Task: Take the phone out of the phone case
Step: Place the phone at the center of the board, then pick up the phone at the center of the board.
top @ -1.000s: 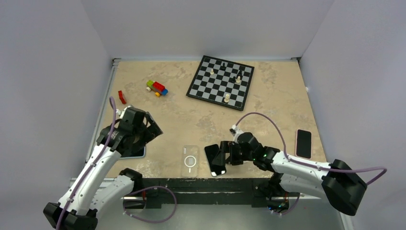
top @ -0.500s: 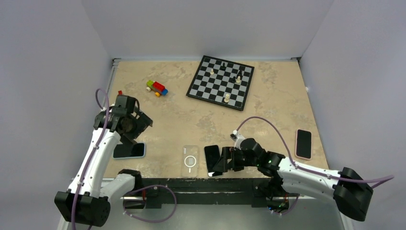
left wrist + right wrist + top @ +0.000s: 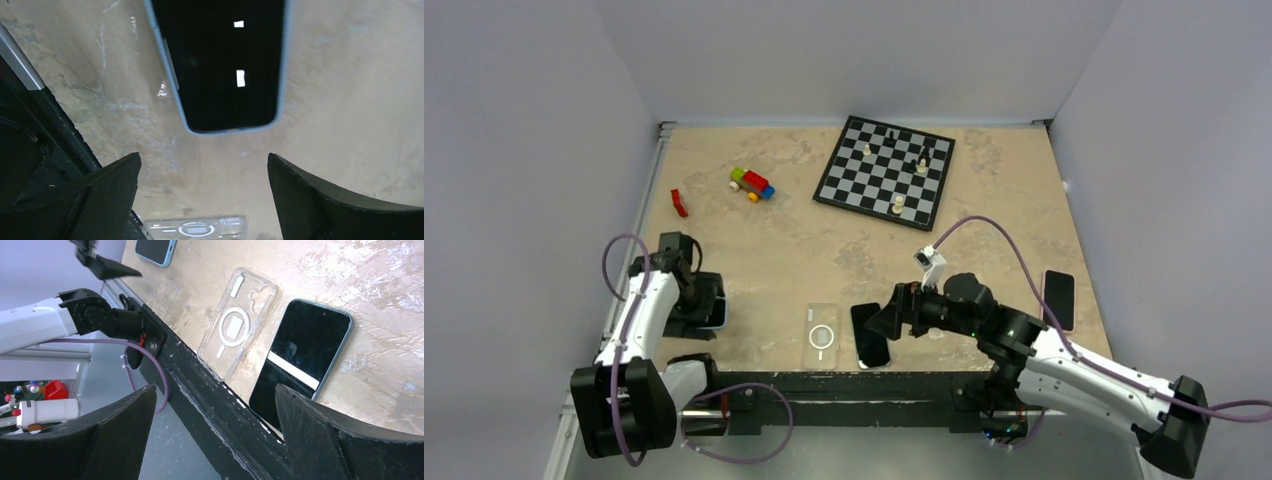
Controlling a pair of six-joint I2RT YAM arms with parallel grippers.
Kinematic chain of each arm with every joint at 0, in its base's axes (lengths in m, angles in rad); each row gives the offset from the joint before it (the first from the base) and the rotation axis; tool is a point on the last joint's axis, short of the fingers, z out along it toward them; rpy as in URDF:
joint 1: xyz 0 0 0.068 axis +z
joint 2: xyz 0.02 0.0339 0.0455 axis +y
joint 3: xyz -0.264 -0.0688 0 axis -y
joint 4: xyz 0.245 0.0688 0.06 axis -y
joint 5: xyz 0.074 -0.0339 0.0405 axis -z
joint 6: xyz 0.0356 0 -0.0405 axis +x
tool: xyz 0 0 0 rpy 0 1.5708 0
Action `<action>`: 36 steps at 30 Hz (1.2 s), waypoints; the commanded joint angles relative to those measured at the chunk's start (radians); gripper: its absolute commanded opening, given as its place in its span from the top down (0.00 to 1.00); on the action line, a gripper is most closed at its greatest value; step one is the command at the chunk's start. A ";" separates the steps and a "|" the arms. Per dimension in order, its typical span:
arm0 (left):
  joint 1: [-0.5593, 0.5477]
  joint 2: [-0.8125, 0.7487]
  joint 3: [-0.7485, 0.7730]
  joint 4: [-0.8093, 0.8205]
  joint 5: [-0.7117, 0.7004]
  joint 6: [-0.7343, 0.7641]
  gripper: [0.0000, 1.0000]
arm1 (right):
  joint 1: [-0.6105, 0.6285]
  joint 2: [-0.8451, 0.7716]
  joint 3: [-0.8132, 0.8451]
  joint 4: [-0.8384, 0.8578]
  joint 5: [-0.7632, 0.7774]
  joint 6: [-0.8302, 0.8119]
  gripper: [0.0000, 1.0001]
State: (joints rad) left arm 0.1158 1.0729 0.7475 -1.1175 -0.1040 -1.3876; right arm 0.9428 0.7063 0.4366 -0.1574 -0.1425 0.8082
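Desk (image 3: 804,235): chessboard (image 3: 884,171) at far side. Left pincer (image 3: 204,160) wide, empty, above blue-cased phone (image 3: 225,65) at near-left. Right pincer (image 3: 216,390) wide, empty, over bare phone (image 3: 300,360) at near edge. Clear phone case (image 3: 237,322) flat just left of it, apart. Pink-cased phone (image 3: 1058,299) far right. Toy car (image 3: 752,184) and 1 red brick (image 3: 679,203) at far left.

Chessboard (image 3: 884,172) at far side of counter (image 3: 804,250), set at an angle, w/ a few white & black pieces on it, all upright. Toy car (image 3: 752,184) of coloured bricks to its left, apart from it. Small red brick (image 3: 679,203) further left, nr counter edge. Phone in pink case (image 3: 1060,295) flat, screen up, nr right edge. Phone in blue case (image 3: 225,65) flat, screen up, at near-left.
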 commanded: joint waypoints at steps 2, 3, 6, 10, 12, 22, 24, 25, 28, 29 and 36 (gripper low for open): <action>0.055 -0.017 -0.167 0.234 0.074 -0.239 0.00 | 0.004 -0.106 -0.011 -0.038 0.039 -0.013 0.07; 0.056 -0.016 -0.176 0.262 0.063 -0.244 0.00 | 0.004 -0.128 -0.021 -0.043 0.043 -0.005 0.07; 0.056 -0.014 -0.176 0.275 0.012 -0.246 0.00 | 0.004 -0.184 -0.038 -0.069 0.051 0.012 0.07; 0.061 -0.019 -0.189 0.291 -0.049 -0.240 0.00 | 0.004 -0.221 -0.052 -0.083 0.056 0.024 0.06; 0.070 -0.016 -0.204 0.317 -0.057 -0.237 0.00 | 0.004 -0.224 -0.047 -0.091 0.061 0.025 0.06; 0.095 0.109 -0.111 0.258 -0.136 -0.171 0.00 | 0.004 -0.223 -0.024 -0.106 0.073 0.020 0.06; 0.106 0.159 -0.088 0.242 -0.127 -0.158 0.00 | 0.004 -0.224 -0.024 -0.109 0.075 0.020 0.06; 0.109 0.185 -0.074 0.233 -0.125 -0.152 0.00 | 0.004 -0.225 -0.021 -0.113 0.076 0.020 0.06; 0.110 0.249 -0.054 0.218 -0.118 -0.140 0.02 | 0.004 -0.232 -0.018 -0.128 0.085 0.020 0.06; 0.111 0.258 -0.059 0.219 -0.114 -0.146 0.03 | 0.003 -0.233 -0.016 -0.129 0.087 0.021 0.06; 0.111 0.227 -0.194 0.390 -0.096 -0.151 0.19 | 0.004 -0.227 0.002 -0.146 0.099 0.020 0.05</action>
State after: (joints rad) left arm 0.2195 1.3083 0.6426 -0.8539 -0.1917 -1.5410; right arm 0.9428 0.4831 0.3908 -0.2951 -0.0731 0.8223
